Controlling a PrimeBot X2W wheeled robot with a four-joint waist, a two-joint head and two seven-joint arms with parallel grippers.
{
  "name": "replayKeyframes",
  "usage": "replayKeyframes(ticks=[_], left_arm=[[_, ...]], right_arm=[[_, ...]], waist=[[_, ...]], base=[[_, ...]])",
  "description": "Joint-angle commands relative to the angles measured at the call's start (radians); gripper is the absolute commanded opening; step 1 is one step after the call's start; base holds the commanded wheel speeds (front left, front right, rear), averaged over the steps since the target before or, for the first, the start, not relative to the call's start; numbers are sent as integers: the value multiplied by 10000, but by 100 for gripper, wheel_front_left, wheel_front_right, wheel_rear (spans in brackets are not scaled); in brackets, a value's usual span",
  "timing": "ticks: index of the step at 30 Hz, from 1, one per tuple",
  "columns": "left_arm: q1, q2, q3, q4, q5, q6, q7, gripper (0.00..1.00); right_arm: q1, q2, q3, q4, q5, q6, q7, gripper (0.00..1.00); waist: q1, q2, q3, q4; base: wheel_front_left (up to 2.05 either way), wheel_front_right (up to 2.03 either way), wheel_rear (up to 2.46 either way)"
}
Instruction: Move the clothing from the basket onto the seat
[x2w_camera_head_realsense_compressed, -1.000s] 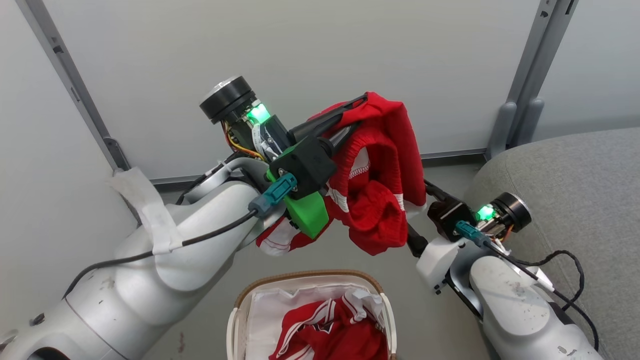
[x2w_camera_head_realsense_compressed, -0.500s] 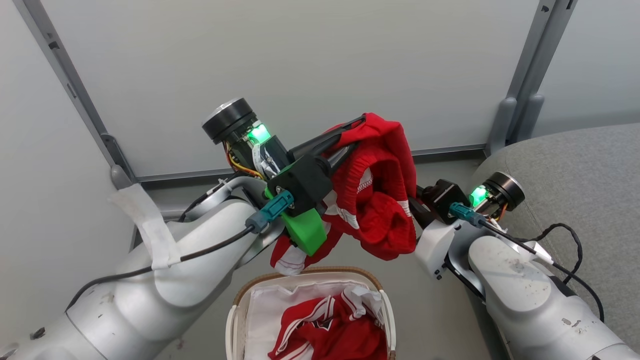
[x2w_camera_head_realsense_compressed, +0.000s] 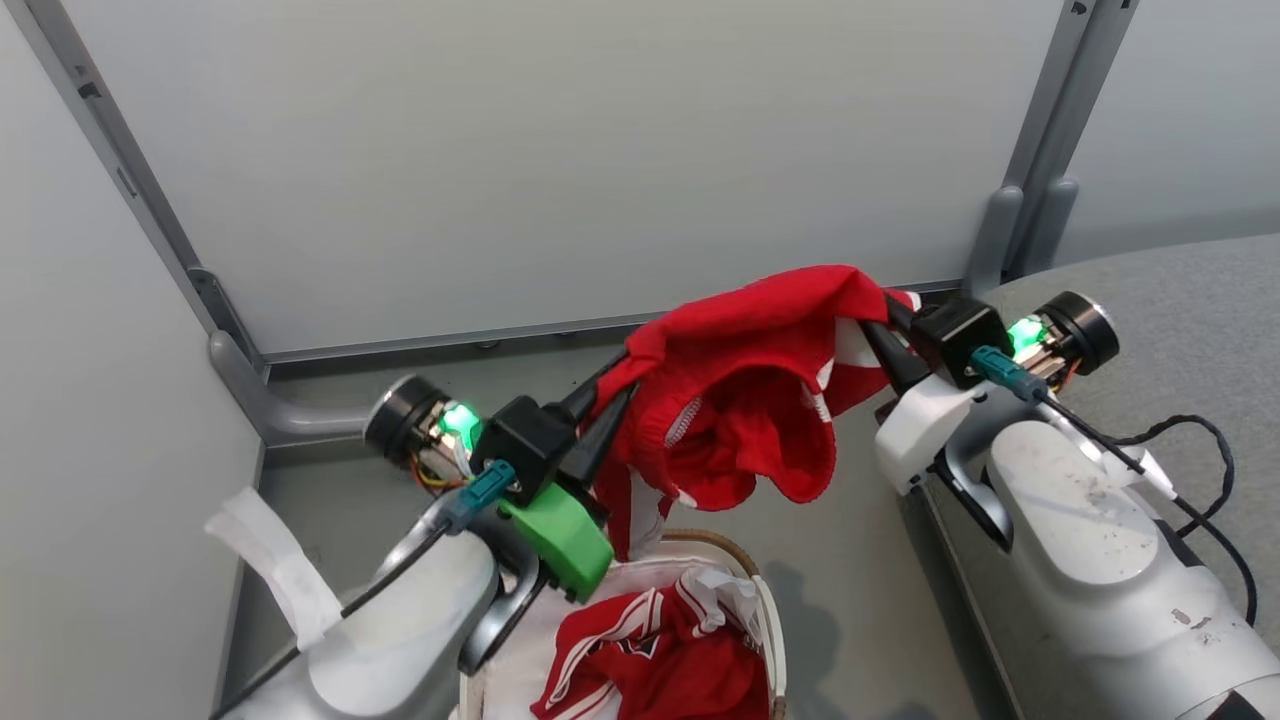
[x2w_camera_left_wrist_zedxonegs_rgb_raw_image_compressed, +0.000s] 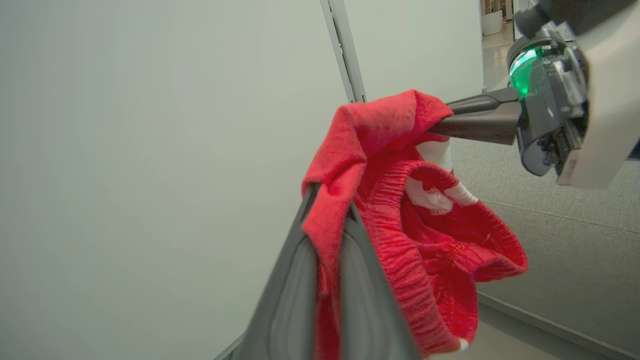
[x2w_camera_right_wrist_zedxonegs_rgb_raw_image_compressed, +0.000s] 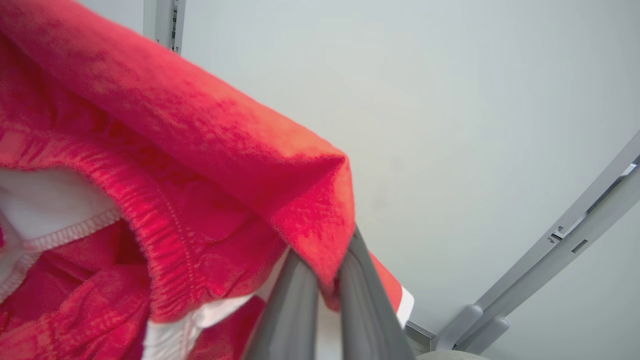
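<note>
A red garment of the clothing hangs stretched between my two grippers above the floor. My left gripper is shut on its left edge, and the left wrist view shows fabric pinched between the fingers. On its right corner my right gripper is shut, with cloth folded over the fingertips. A second red garment with white stripes lies in the basket at the bottom centre. The grey seat lies at the right.
Pale wall panels with grey posts stand close behind the arms. Grey floor shows between basket and seat. A black cable loops off my right forearm. A strip of white tape hangs from my left arm.
The right gripper rose to the garment's right corner and shut on it. The left arm dropped lower, so the garment now spreads between both grippers. The camera also shifted.
</note>
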Motion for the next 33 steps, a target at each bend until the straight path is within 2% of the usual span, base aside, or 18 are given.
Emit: replayKeyframes(ticks=[1, 2, 3, 8, 17, 24, 33], left_arm=[[404, -124, 137, 127, -143, 92, -78, 72], [599, -216, 238, 189, -256, 126, -89, 97], [813, -325, 409, 189, -345, 153, -81, 100], [1799, -674, 1066, 210, -212, 61, -64, 100], [3158, -1256, 2144, 480, 373, -422, -66, 100], [3998, -1652, 2958, 460, 891, -638, -66, 100], [4352, -1997, 3475, 382, 1516, -892, -66, 100]], right_arm=[[151, -62, -208, -136, -110, -10, -53, 0], [162, -64, -352, -204, -175, -10, -51, 0], [163, -68, -510, -301, -251, -10, -51, 0], [181, -101, -1177, -618, -511, -10, -53, 0], [441, -184, -1999, -1037, -816, -10, -51, 0], [679, -259, -2320, -1197, -939, -10, -53, 0], [751, -332, -2427, -1257, -991, -10, -51, 0]], waist=[[0, 0, 4, -21], [0, 0, 5, -33], [0, 0, 9, -51], [0, 0, 37, -121], [0, 0, 83, -229], [0, 0, 144, -385], [0, 0, 252, -873]], base=[[0, 0, 0], [0, 0, 0], [0, 0, 0], [0, 0, 0], [0, 0, 0], [0, 0, 0], [0, 0, 0]])
